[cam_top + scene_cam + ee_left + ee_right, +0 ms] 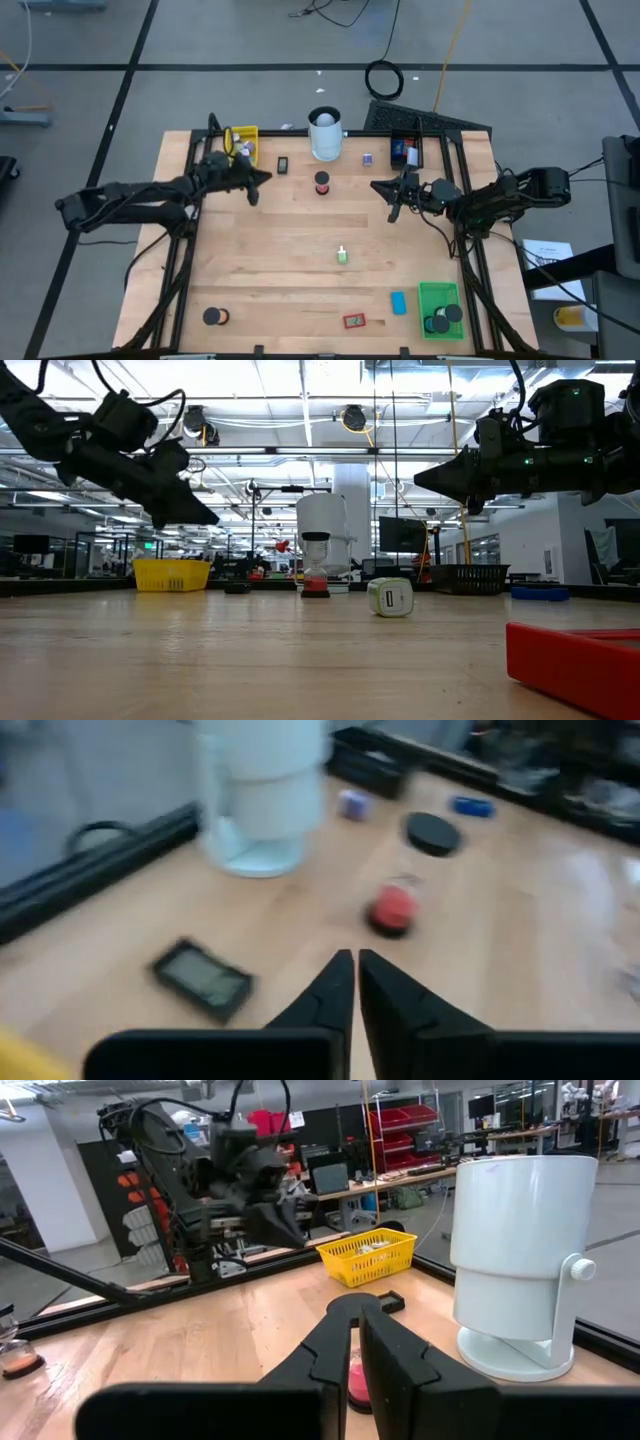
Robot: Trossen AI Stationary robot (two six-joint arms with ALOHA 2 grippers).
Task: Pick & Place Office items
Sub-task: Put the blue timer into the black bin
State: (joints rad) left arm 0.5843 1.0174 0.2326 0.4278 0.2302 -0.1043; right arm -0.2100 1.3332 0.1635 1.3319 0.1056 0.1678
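Note:
Small office items lie scattered on the wooden table: a red-and-black piece [322, 183] [392, 910] standing near the middle far side, a dark flat rectangle [283, 165] [200, 978], a green-white block [342, 255] [390, 597], a blue block [398, 302], a red clip [354, 321] and a black disc [213, 316]. My left gripper [264, 177] [355, 960] hangs shut above the table, left of the red piece. My right gripper [377, 186] [355, 1315] hangs shut to its right. Both are raised clear in the low view and hold nothing.
A tall white cylinder [325, 135] [520, 1270] stands at the far edge. A yellow tray [241, 143] sits far left, a black tray [403, 150] far right, and a green tray [440, 308] holding black discs near right. The green-white block, blue block, red clip and black disc lie between the two grippers and the near edge.

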